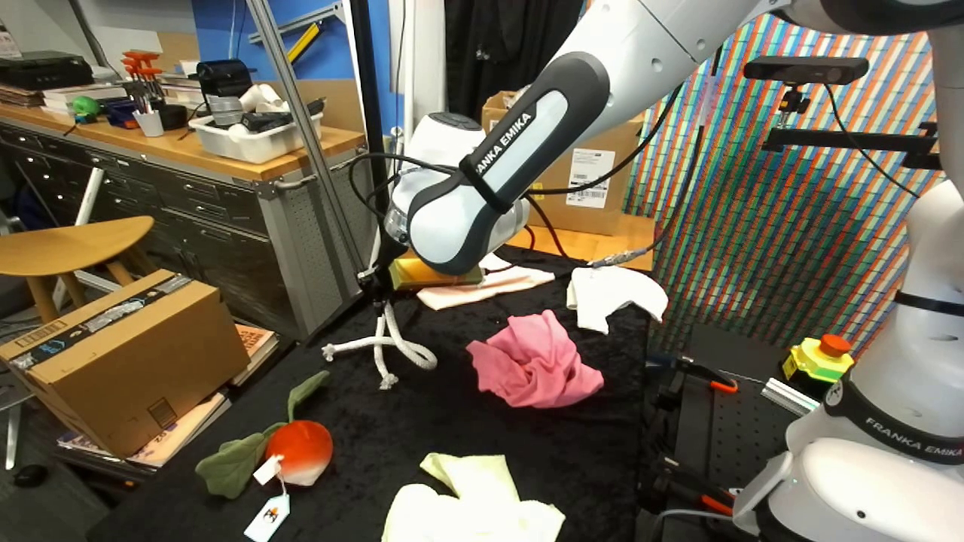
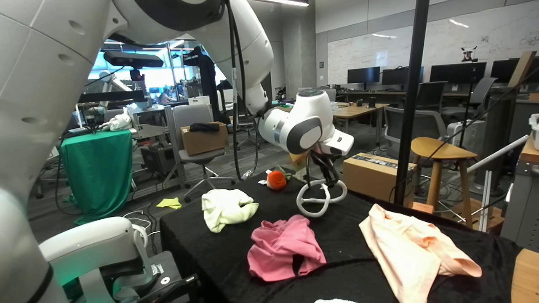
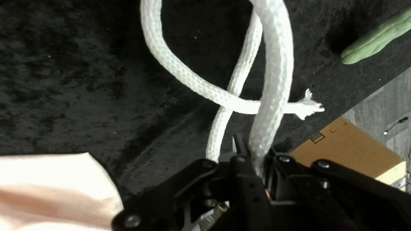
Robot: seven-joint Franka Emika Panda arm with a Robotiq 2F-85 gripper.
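The gripper (image 3: 258,160) points downward and is clenched on a white braided rope (image 3: 274,80), which passes between its closed jaws. The rope is located over the black-covered counter (image 1: 429,429). Below the grip, the rope falls in open curves. In the wrist view, taking the gripper as dial centre, one length of rope crosses another at 11 o'clock, and a frayed end (image 3: 306,109) projects between 1 and 2 o'clock. Farther out on the same bearing, the tip of a green leaf (image 3: 375,40) is visible.

The following bearings take the rope as dial centre in an exterior view. A crumpled pink cloth (image 1: 535,365) lies at 3 o'clock, near the rope and apart from it. A pale yellow cloth (image 1: 474,512) lies at 5 o'clock, cut off by the frame edge. A red plush radish (image 1: 301,448) with green leaves and white tags (image 1: 269,519) lies at 7 o'clock. A peach cloth (image 1: 493,286), partly hidden behind the arm (image 1: 520,150), lies at 2 o'clock. A white cloth (image 1: 614,290) lies farther out, between 2 and 3 o'clock.

Off the counter, a cardboard box (image 1: 135,361) sits at 9 o'clock. A red-topped emergency-stop button (image 1: 819,360) in a yellow housing is located at 3 o'clock, well apart, beside the robot base (image 1: 866,474).
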